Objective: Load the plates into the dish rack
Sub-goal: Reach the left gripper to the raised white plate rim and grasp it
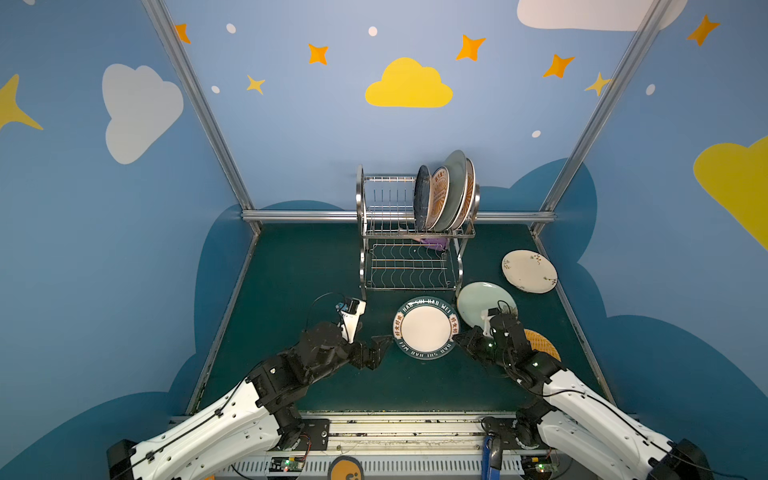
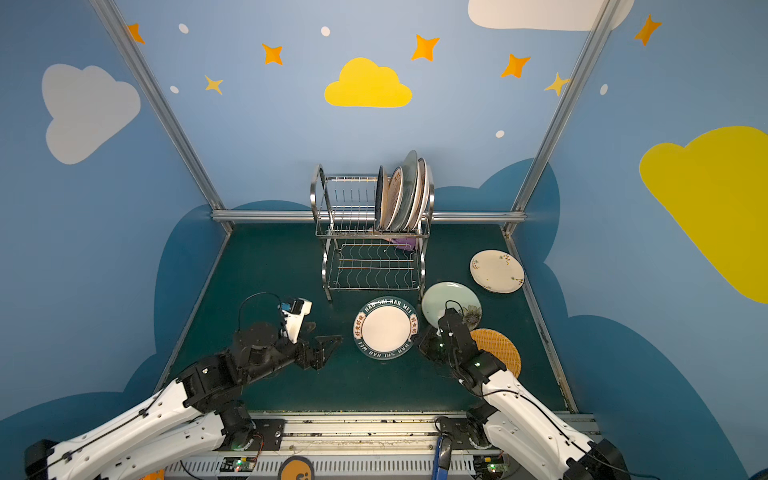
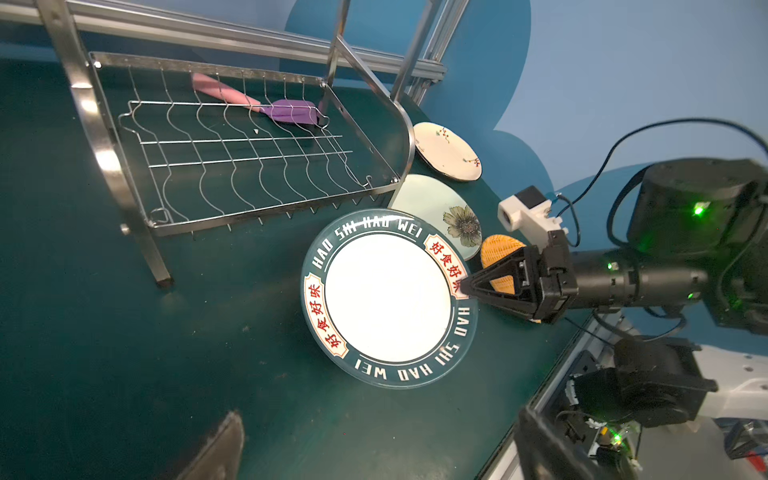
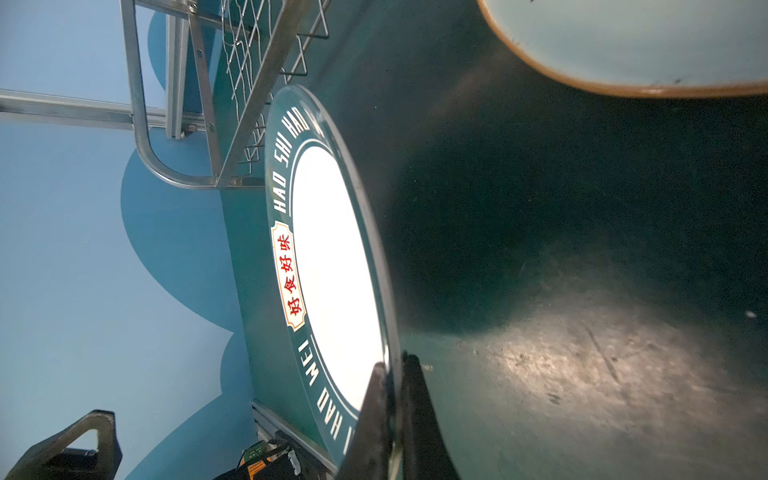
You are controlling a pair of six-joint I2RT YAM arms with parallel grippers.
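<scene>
The plate with the lettered dark rim and white middle (image 1: 426, 328) (image 2: 386, 328) (image 3: 388, 297) (image 4: 332, 270) is in front of the dish rack (image 1: 360, 199) (image 2: 318, 195) (image 3: 104, 158). My right gripper (image 1: 457, 338) (image 2: 417, 337) (image 3: 463, 286) (image 4: 392, 370) is shut on its right rim, which looks slightly raised off the mat. My left gripper (image 1: 380, 351) (image 2: 328, 349) (image 3: 380, 440) stands open just left of the plate, not touching it. Several plates (image 1: 446, 195) (image 2: 401, 195) stand upright at the right of the rack's upper tier. On the mat lie a pale green plate (image 1: 484, 301) (image 3: 428, 203), a cream floral plate (image 1: 528, 271) and a woven tan plate (image 1: 542, 345).
A purple spatula (image 1: 434, 242) (image 3: 286, 111) lies in the rack's lower tier. The left slots of the upper tier (image 1: 386, 203) hold nothing. An aluminium rail (image 1: 299, 215) runs behind the rack, and a metal track (image 1: 415, 428) borders the mat's front edge.
</scene>
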